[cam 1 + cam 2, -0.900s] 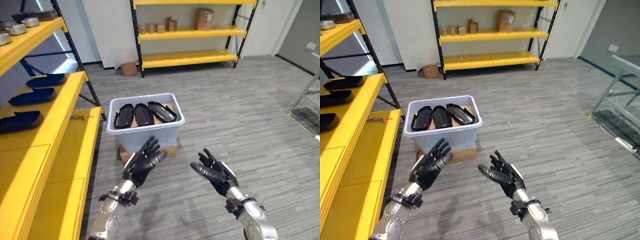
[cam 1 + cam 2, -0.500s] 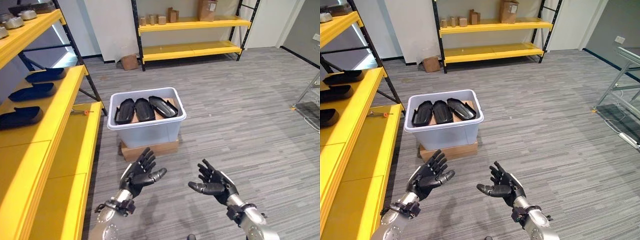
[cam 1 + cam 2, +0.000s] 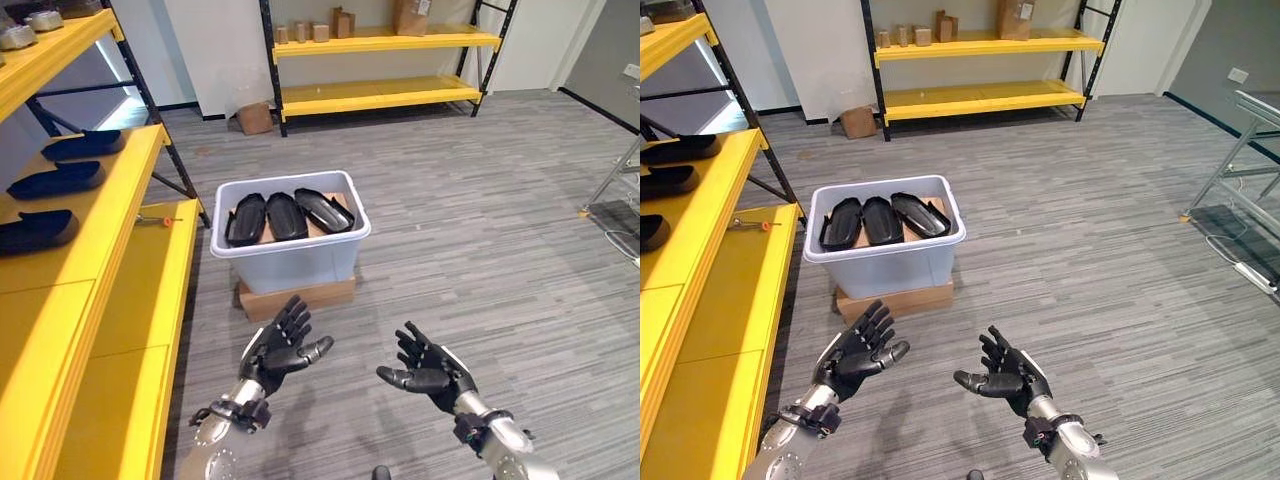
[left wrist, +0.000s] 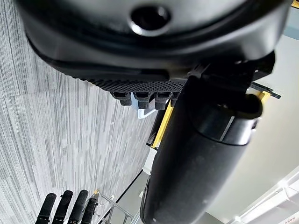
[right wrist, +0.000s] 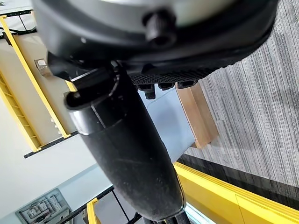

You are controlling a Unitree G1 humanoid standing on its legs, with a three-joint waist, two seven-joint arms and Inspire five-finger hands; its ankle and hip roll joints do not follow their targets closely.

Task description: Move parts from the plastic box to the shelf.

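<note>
Inside the pale grey plastic box (image 3: 290,240) lie three glossy black moulded parts (image 3: 288,216), side by side and leaning against one another, with a strip of brown cardboard showing beneath them. The box stands on a flat brown cardboard carton (image 3: 298,294) on the grey striped carpet floor (image 3: 480,250).

Nearer the camera, well apart from the box, both hands hover above the carpet with nothing in them. The robot's left hand (image 3: 278,347) has its palm turned inward, towards the right hand, its fingers spread and straight. The right hand (image 3: 428,367) is beside it, palm turned inward, fingers loosely fanned and the thumb pointing towards the left hand. Neither touches the box or a part.

Along the robot's left runs the yellow steel shelf with dark uprights (image 3: 100,260). On its middle level rest three more dark, boat-shaped parts (image 3: 55,182) in a row, one behind the other. A small orange-handled tool (image 3: 158,219) lies on the lowest level, just beside the upright. On the top level, at the corner of the view, sit some silver-grey metal pieces (image 3: 30,25).

Against the far white wall stands a second yellow rack (image 3: 380,95) with small brown cardboard boxes (image 3: 340,22) on its upper level, and another brown carton (image 3: 255,118) sits on the floor at its left end.
</note>
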